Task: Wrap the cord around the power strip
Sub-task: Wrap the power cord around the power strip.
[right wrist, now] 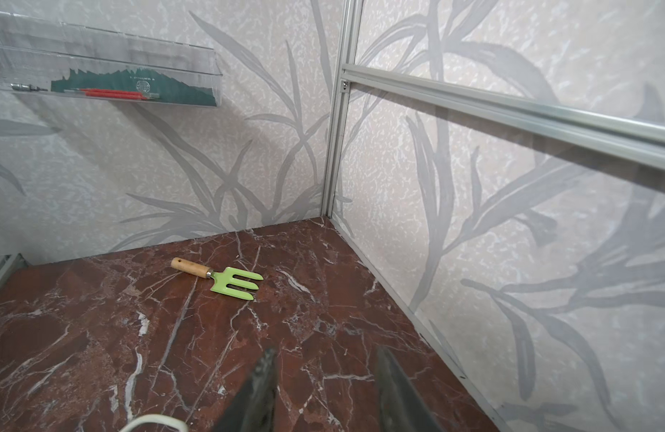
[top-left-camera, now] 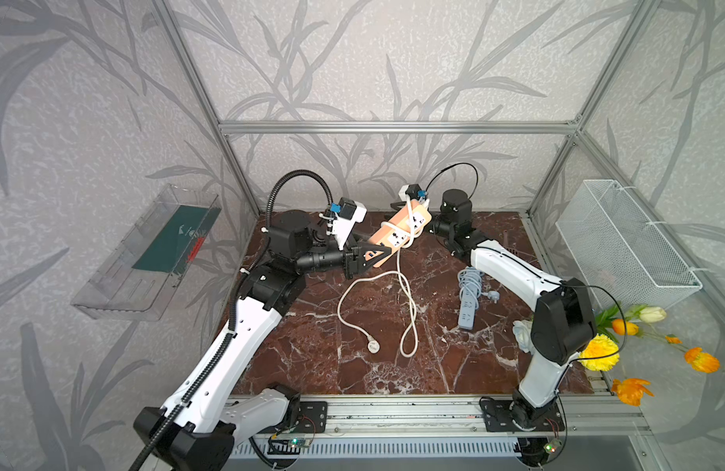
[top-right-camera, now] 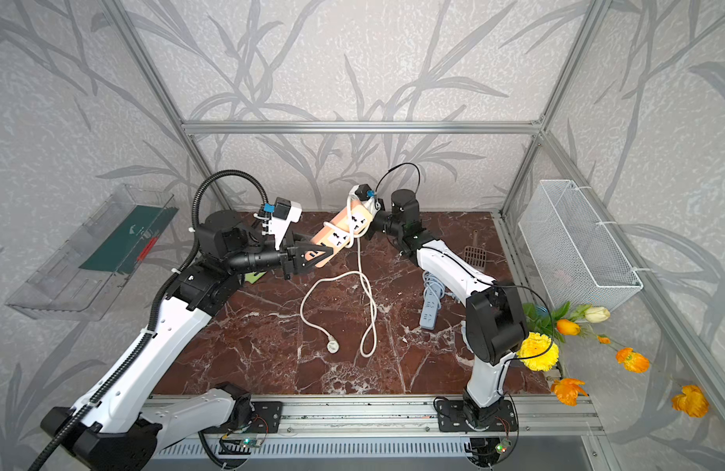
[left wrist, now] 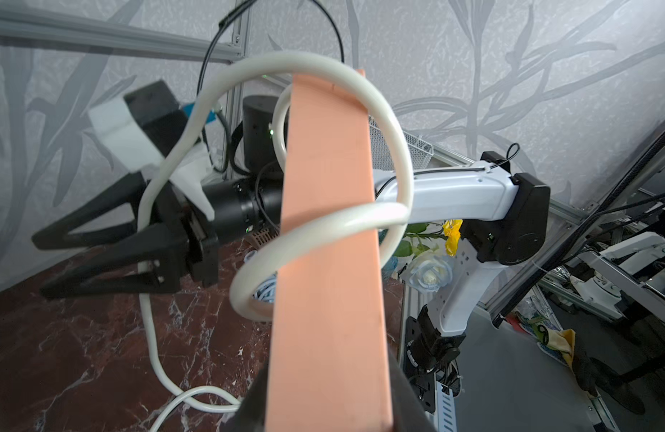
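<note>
Two power strips are showing. The orange plastic power strip with a white socket face is hanging tilted above the middle of the far edge of the brown marble desk, and the left tool is clamping its near end. Two turns of its thick white cord are circling it. The rest is trailing down to the desk's middle and ending in one round white plug. The right tool is hovering beside the strip's far end, jaws spread and holding nothing. One grey-blue power strip, its cord bundled, is lying toward the right edge, partly hidden under the right arm.
</note>
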`<action>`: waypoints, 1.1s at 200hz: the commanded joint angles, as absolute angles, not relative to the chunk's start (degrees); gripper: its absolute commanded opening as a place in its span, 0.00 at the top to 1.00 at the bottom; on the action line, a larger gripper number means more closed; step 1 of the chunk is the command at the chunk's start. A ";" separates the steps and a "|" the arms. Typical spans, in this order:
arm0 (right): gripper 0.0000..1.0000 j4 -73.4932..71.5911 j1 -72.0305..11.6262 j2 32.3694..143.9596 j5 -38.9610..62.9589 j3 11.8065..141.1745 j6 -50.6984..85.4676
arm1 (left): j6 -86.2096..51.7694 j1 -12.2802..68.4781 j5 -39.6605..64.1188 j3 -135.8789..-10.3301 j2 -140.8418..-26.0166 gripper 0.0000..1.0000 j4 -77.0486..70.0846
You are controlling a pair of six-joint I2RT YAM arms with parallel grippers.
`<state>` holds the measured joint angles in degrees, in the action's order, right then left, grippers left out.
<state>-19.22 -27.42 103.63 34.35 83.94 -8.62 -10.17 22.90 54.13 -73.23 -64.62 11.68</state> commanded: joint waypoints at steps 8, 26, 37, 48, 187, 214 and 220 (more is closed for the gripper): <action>0.53 -31.63 -27.57 104.45 29.67 80.90 2.67 | -10.88 23.30 54.33 -76.56 -64.12 1.00 -1.97; 0.52 -35.23 -28.48 104.97 25.61 77.50 6.33 | -11.48 23.33 50.51 -77.26 -64.71 1.00 -4.47; 0.51 -36.24 -29.89 105.45 22.18 75.28 6.70 | -11.70 23.38 48.93 -78.39 -65.35 1.00 -5.29; 0.50 -37.26 -31.48 105.89 19.44 73.18 5.89 | -12.39 23.35 47.73 -79.45 -65.97 1.00 -6.47; 0.95 -24.62 -43.83 108.56 -2.32 64.49 -7.15 | -7.08 17.08 26.91 -83.48 -65.37 1.00 2.70; 0.97 -20.96 -42.55 101.25 -6.67 58.45 -14.49 | -2.65 13.69 13.94 -85.61 -64.79 1.00 11.65; 0.98 -20.66 -42.67 99.06 -7.18 57.23 -16.25 | -0.05 13.71 9.88 -86.46 -65.34 1.00 14.38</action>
